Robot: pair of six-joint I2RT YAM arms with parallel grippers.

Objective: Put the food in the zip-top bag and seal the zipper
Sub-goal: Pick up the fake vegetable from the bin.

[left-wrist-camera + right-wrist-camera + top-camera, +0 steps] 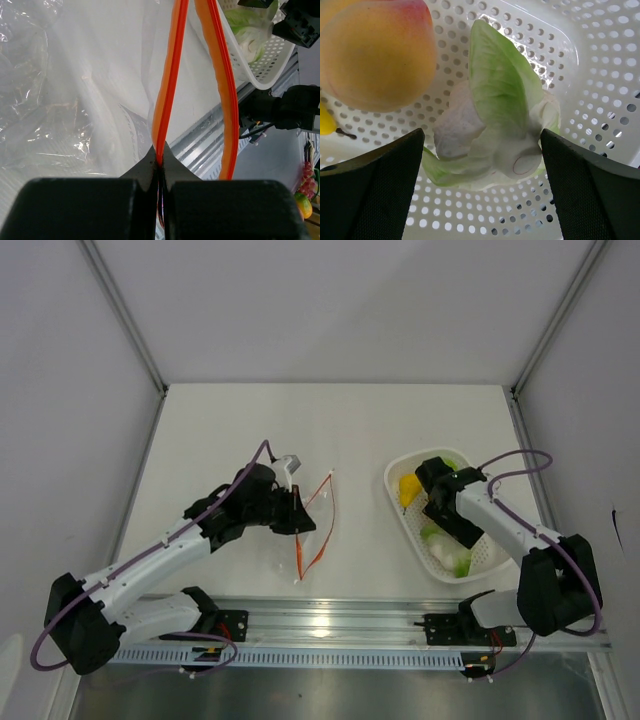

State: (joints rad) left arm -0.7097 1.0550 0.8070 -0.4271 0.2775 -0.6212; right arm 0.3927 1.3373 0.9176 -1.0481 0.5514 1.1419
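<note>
The left pincer [160,167] was clamped on one orange strip of the zipper [169,85], with the other strip standing apart to its right. The crinkly clear zip-top bag [55,100] filled the left side. At the upper right, a white perforated basket [272,62] held a green-white food piece [248,32].

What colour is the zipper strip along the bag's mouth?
The zipper is bright orange with red edging; the left wrist view shows it best.

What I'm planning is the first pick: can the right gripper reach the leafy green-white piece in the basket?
Probably yes: the right gripper hangs open straight over the leafy piece, a finger either side, nothing covering it; the peach lies to one side.
</note>
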